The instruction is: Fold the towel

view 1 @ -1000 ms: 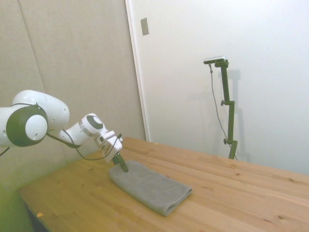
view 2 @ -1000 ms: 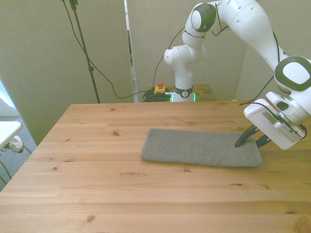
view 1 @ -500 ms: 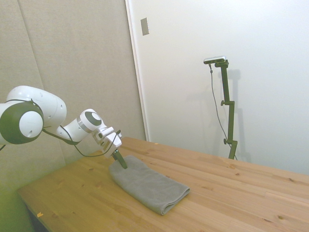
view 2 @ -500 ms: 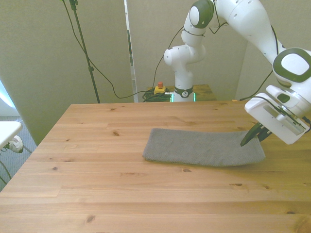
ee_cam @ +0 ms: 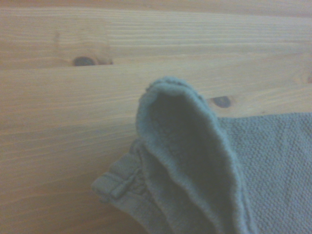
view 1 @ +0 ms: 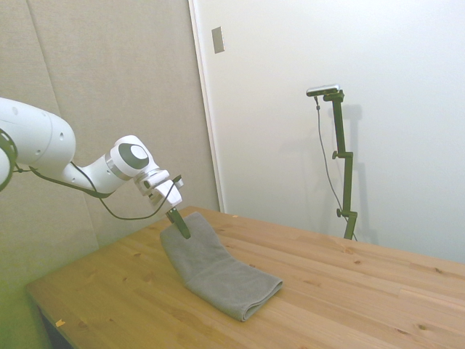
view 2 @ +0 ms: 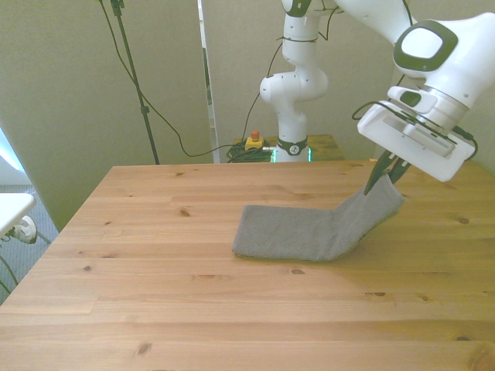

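In the side view the white arm point(view 1: 43, 149) reaches in from the left, and its pincer point(view 1: 178, 224) has its dark fingers closed onto one short end of the grey towel point(view 1: 214, 273), holding that end raised above the wooden table point(view 1: 349, 291). From the pinched end the cloth slopes down to the right, and the far half of the towel lies flat on the table with its rounded folded edge toward the near side. In the front view the flat part of the towel point(view 2: 298, 230) rests near the middle of the table point(view 2: 155, 270); toward the front view's right the cloth bends upward and climbs to the pincer point(view 2: 384, 173), whose fingers stand nearly together with only the thickness of the towel's edge between them. The white body of the hand sits tilted above the lifted corner. In the wrist view, which is blurred, a rounded fold of the towel point(ee_cam: 195, 161) stands up close to the camera, with a hemmed corner lower down and wood grain with dark knots point(ee_cam: 84, 61) behind it.
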